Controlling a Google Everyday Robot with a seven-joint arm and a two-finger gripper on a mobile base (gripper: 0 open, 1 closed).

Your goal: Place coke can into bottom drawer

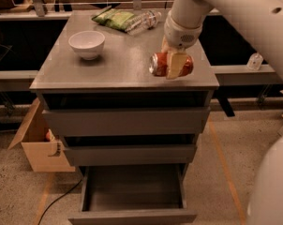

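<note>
Coke can lies on its side in the gripper, its long axis running left to right across the view, with 1 silver end turned toward the left and the other end sticking out past the fingers to the right. It sits over the front right part of the cabinet top, well above the open bottom drawer; whether it touches the top I cannot tell. Its body is red-orange with pale markings, and its wall looks dented. The white arm comes down from the upper right, and the rounded white body of the robot fills the lower right corner. The grey cabinet carries 3 drawers: the 2 upper ones are pulled out only a little, while the bottom one is pulled far out, a shallow grey box with a plain front. A cardboard box stands on the floor just beside the cabinet's left side. On the top, a white bowl sits at the left, well apart from the can, and a green bag lies at the back edge, touching a clear plastic bottle on its side. The gripper's 2 cream fingers are clamped on the can's middle, 1 in front and 1 behind.
</note>
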